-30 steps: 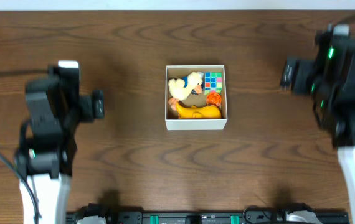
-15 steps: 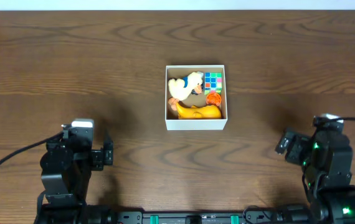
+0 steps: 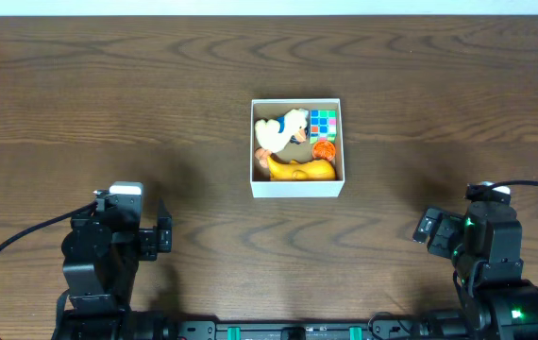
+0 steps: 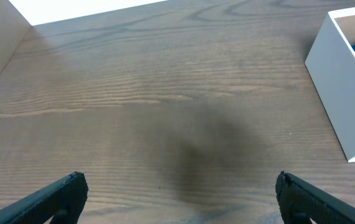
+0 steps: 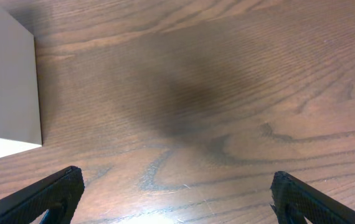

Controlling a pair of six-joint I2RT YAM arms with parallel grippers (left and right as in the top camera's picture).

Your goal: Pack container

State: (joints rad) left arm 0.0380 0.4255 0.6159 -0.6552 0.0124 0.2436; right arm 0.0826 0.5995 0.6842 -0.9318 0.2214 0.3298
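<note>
While both arms sit at the table's near edge, left gripper [image 4: 179, 190] spread wide and empty, right gripper [image 5: 176, 190] likewise released, wooden table [image 3: 156, 113] beneath, container [image 3: 297, 188] at centre, well apart from both, holding 4 toys: white duck [image 3: 283, 127], colour cube [image 3: 323, 122], small orange toy [image 3: 324, 149], yellow toy [image 3: 297, 170].

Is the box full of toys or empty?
Nearly full. The box holds a white duck, an orange toy and a colourful cube, and little of its brown floor shows.
</note>
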